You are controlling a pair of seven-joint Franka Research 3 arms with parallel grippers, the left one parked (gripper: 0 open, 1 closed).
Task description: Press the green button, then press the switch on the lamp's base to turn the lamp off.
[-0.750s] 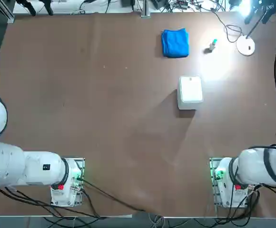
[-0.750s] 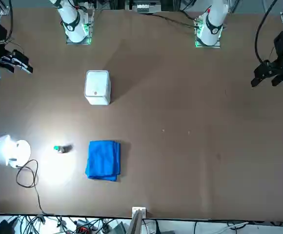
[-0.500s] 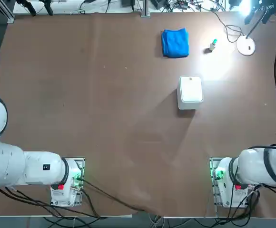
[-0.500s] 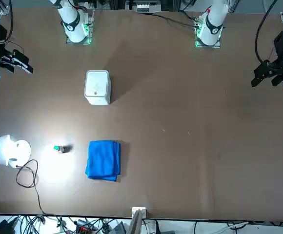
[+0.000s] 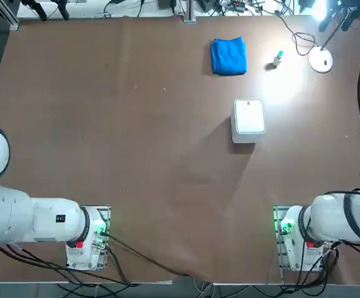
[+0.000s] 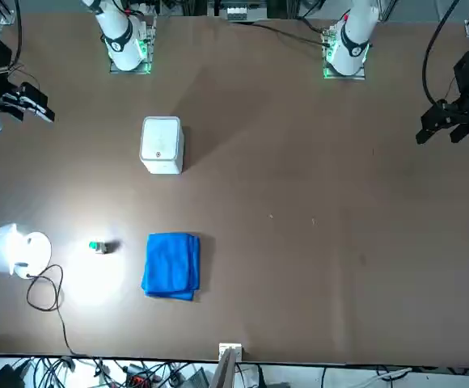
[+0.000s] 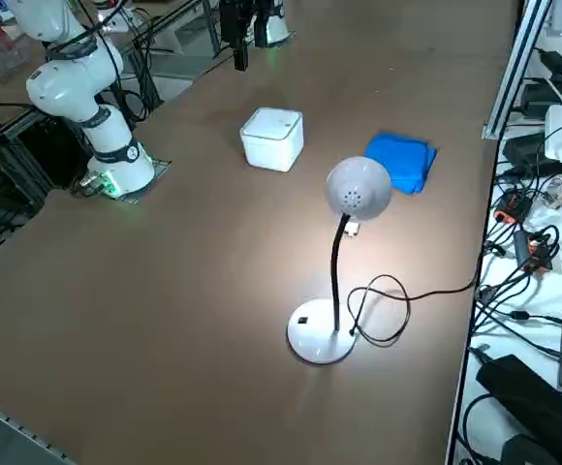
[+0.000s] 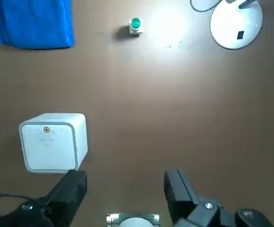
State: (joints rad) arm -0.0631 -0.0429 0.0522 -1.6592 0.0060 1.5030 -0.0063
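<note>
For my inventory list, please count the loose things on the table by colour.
White: 2, the box and the lamp, which is lit
Blue: 1, the folded cloth
Green: 1, the green button
Total: 4

Big brown surface (image 5: 105,124), one bright pool of light, cables (image 7: 533,252) piled past its far edge.

Lamp (image 7: 358,189) lit; bright glare pool on table (image 5: 136,155).
</note>
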